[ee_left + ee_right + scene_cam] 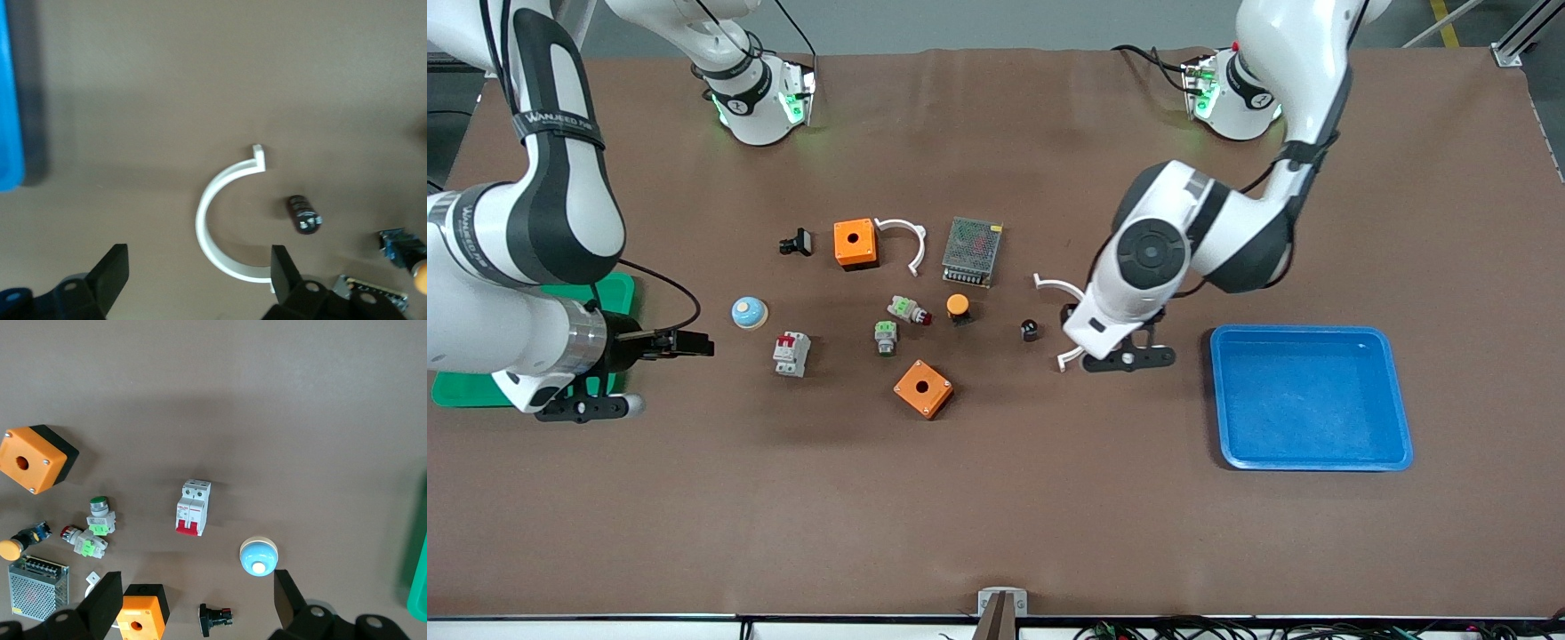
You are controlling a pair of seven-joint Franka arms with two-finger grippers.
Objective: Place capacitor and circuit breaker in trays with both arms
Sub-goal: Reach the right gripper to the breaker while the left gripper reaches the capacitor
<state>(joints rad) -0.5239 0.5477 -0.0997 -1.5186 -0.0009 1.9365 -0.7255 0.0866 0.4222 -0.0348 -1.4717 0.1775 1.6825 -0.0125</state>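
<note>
Left wrist view gives what the front view hides: the left gripper [197, 277] hangs with its fingers [113, 267] spread wide and nothing between them, over a white curved clamp [203, 230] on the brown table [200, 80]. The capacitor [303, 213] lies on its side just beside the clamp's open arc, apart from it and outside the fingers' span. In the front view the white arm covers those fingers, and the capacitor [1030, 330] is only a small dark dot at about nine o'clock from the arm's wrist. The blue tray [1312, 460] sits at four o'clock from it, toward the left arm's end of the table.

The right wrist view shows the right gripper [197, 603] released too, its fingers [107, 597] parted and holding nothing. The circuit breaker [193, 508] stands free on the table with its red toggles at one end, and a blue dome button [258, 557] is near it. From the front, the right gripper [694, 344] is seen edge-on beside the green tray [618, 289], so its opening cannot be read there. The circuit breaker [791, 354] lies at three o'clock from it, with the dome button [749, 312] at ten o'clock from the breaker.
</note>
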